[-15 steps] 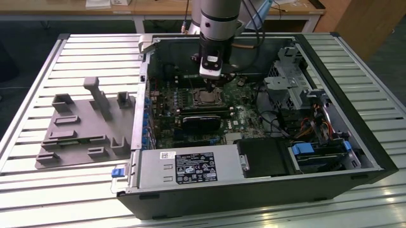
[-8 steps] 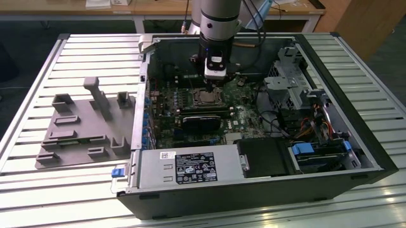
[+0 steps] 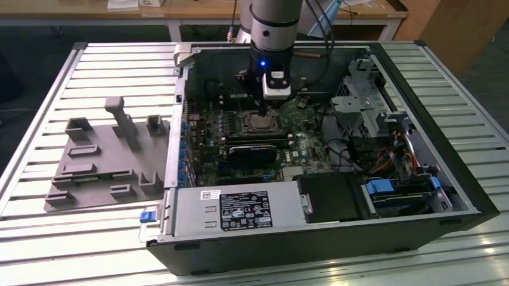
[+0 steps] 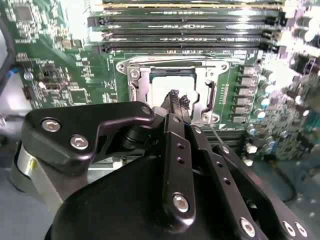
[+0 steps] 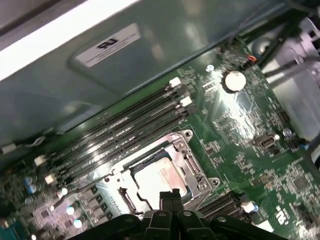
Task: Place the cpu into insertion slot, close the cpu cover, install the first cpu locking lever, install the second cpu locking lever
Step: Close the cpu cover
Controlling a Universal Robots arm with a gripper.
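An open computer case [image 3: 413, 77] lies on its side on the slatted metal counter [image 3: 104, 71], reaching from near the counter's far edge to its near edge. A grey moulded fixture [image 3: 95, 161] rests on the counter just beside the case, toward the counter's edge at the exterior view's left.

Inside the case, the green circuit board [image 5: 240, 130] carries the insertion slot [image 3: 245, 123] around its middle, nearer the case's far wall than its near wall. The cpu [image 4: 162, 87] [image 5: 159, 177] sits in that slot, its pale metal top facing up. The cpu cover [image 5: 186, 159] lies flat around the chip, whose top shows through the window. I cannot tell how the locking levers stand.

The arm [image 3: 270, 24] comes down from above the case's far wall. The jaws are pressed together with nothing between them, and the black fingertips [image 4: 173, 100] hang right over the cpu at the edge of its top; whether they touch it I cannot tell.

Long black memory slots [image 4: 185, 22] [image 5: 125, 130] run beside the slot, between it and the case's far wall. A black part sits on the slot's other side, and a silver power supply [image 3: 238, 208] lines the case's near wall
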